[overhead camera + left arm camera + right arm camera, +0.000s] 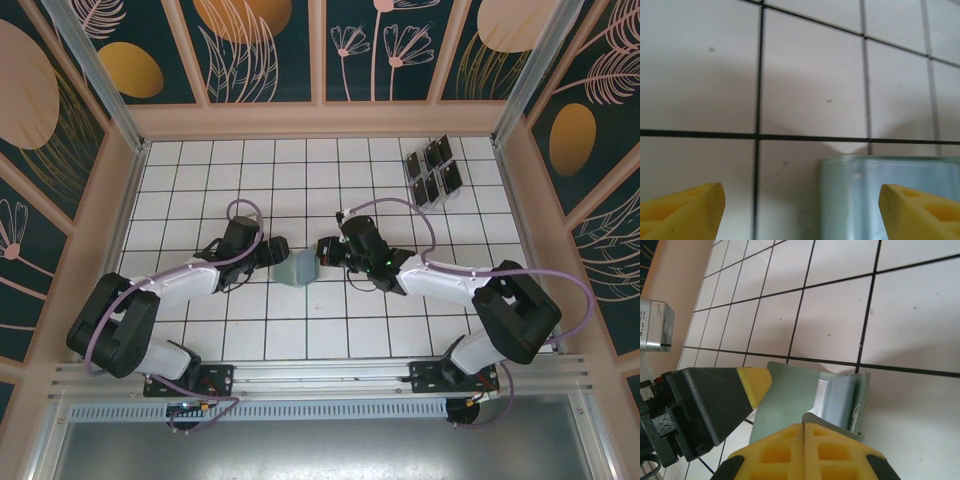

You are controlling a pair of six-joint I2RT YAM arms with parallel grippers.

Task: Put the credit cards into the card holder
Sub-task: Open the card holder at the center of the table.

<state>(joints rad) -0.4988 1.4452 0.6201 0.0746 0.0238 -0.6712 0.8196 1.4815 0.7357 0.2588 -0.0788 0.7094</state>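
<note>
The sage grey-green card holder (pixel 298 266) lies partly unfolded at mid-table, one flap raised. In the right wrist view the card holder (pixel 790 400) shows a pale inner pocket. My right gripper (pixel 325 251) is shut, its yellow pads (pixel 825 450) pressed together on the edge of the raised flap. My left gripper (pixel 276 256) stands open at the holder's left side; in its own view the card holder (pixel 880 200) sits between the wide-apart fingertips (pixel 690 205). The black credit cards (pixel 433 170) stand far back right, away from both grippers.
The cards sit in a clear plastic rack (pixel 436 187) near the back right corner. Wooden walls ring the white tiled floor (pixel 250 180). A silver box (pixel 655 325) sits at the left edge of the right wrist view.
</note>
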